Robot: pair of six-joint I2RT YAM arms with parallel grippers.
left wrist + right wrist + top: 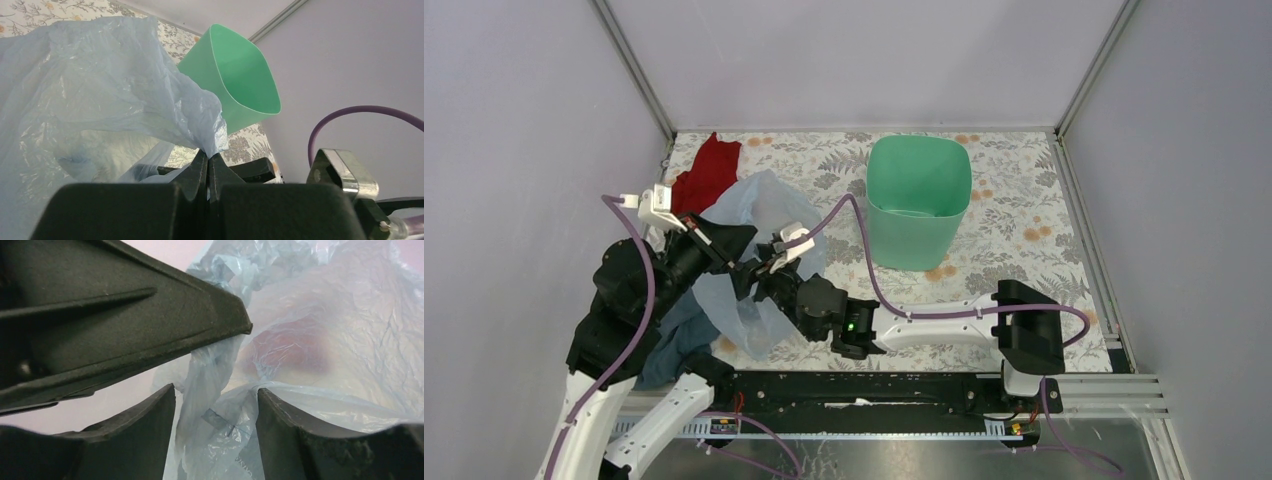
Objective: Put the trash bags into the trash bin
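Just beside the left gripper, which is pinching the bag tight, the right gripper is straddling a twisted strand, jaws apart. Ahead-right, well apart, the bin is waiting. Likely next: clamping, then lifting across.

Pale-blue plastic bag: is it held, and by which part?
The left hand pinches a crumpled fold of the thin pale-blue plastic bag; the right hand stands open around another strand.
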